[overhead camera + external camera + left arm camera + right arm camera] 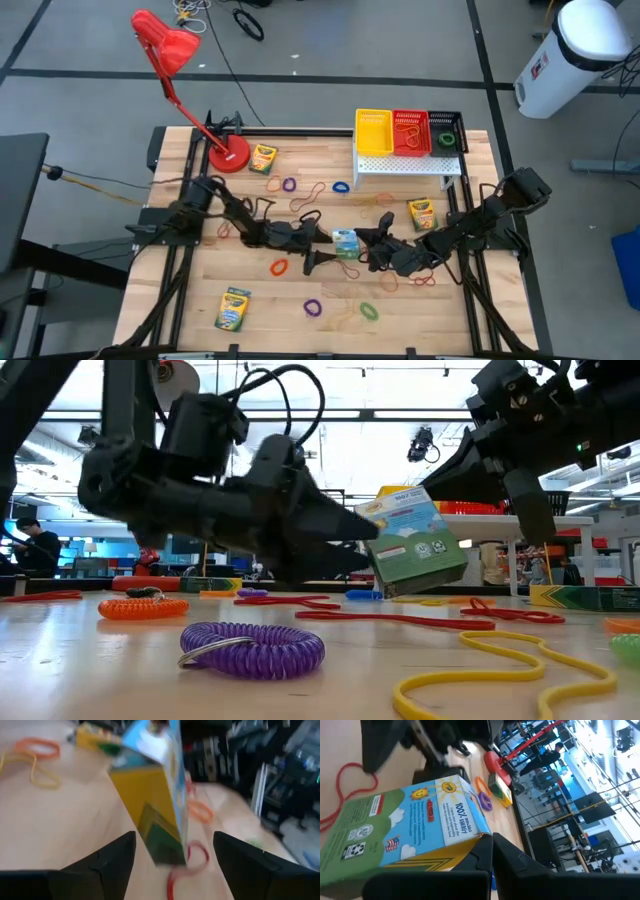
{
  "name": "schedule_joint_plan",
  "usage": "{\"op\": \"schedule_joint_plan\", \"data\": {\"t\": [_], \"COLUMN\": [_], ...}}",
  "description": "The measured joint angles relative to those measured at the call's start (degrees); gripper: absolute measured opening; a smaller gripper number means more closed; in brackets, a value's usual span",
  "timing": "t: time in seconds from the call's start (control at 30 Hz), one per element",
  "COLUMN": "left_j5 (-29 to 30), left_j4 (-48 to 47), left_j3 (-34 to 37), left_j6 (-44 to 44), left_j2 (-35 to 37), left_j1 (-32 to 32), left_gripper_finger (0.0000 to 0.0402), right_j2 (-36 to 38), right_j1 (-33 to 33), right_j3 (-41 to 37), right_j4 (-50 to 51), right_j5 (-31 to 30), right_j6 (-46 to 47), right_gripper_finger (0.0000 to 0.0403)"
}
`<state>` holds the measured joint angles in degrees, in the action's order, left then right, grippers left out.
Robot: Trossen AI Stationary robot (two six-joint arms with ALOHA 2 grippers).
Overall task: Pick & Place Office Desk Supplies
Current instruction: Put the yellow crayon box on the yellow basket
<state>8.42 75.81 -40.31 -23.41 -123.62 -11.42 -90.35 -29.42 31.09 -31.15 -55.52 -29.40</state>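
The light wooden slat table (200,290) carried scattered thin rubber-band loops (313,307) in mixed colours, leaving bare wood mainly along the near left edge and the near right corner. At the far edge a white shelf (408,166) held small yellow (373,132), red (410,131) and black mesh baskets (446,130) side by side, and a red desk lamp (228,156) stood at the far left.

Both dark arms reached inward and low, meeting near the table's middle. The right gripper (490,851) had its fingers pressed together on a corner of a small blue-and-green cardboard crayon box (412,546), holding it tilted and clear of the tabletop. The left gripper (172,857) faced it, fingers (112,860) spread to either side of the box's narrow end without touching it.

Three more yellow-green crayon boxes lay flat: one beside the lamp base (263,158), one below the shelf (422,213), one near the front left (233,309). A yellow rubber band (252,648) lay nearest the low camera.
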Motion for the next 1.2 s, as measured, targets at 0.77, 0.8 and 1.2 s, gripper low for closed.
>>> {"op": "schedule_joint_plan", "data": {"t": [0.77,0.8,1.2], "left_j5": [4.0,5.2,49.6], "left_j4": [7.1,7.1,6.8], "left_j3": [-4.6,-4.6,-5.1], "left_j6": [12.0,12.6,42.3], "left_j2": [-5.1,-5.1,-5.1], "left_j1": [-1.0,-1.0,-3.7], "left_gripper_finger": [0.011,0.011,0.012], "right_j2": [0.0,0.0,2.1], "right_j1": [-3.6,-4.2,-6.1], "right_j3": [0.0,0.0,0.0], "right_j4": [-11.0,-13.1,-35.1], "right_j5": [-7.2,-9.7,-23.8], "right_j6": [0.2,0.2,21.3], "right_gripper_finger": [0.0091,0.0104,0.018]}}
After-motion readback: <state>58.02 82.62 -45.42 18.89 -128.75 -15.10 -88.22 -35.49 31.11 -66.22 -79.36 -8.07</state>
